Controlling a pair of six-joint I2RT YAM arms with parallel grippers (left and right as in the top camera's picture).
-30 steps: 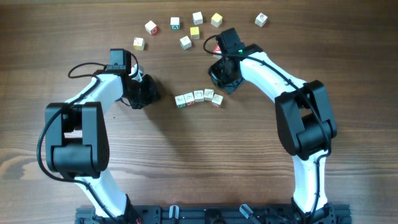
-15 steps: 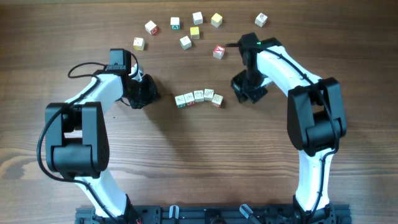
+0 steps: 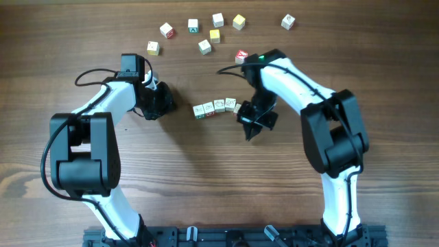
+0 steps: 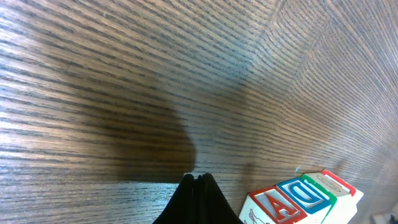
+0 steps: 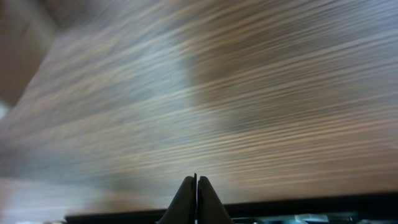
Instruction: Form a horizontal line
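The horizontal line [image 3: 214,106] is a short row of small whitish cubes at the table's middle, bowed slightly, with its right end dropping. Its rightmost cube is partly hidden under my right arm. My right gripper [image 3: 250,132] is shut and empty, just below and to the right of the row's right end. Its wrist view shows shut fingers [image 5: 196,185] over blurred bare wood. My left gripper [image 3: 169,106] is shut and empty, a little left of the row. In the left wrist view the shut fingers [image 4: 198,182] sit left of the row's lettered end cubes [image 4: 298,198].
Several single cubes lie scattered along the far side: a white one [image 3: 167,29], a green-faced one [image 3: 193,25], yellow ones [image 3: 238,22] [image 3: 215,36], a red-faced one [image 3: 241,55] by my right arm, and one far right [image 3: 288,22].
My right arm swung from above the row out to its right, then back in and down to the row's right end. The left arm and the cubes have not moved.
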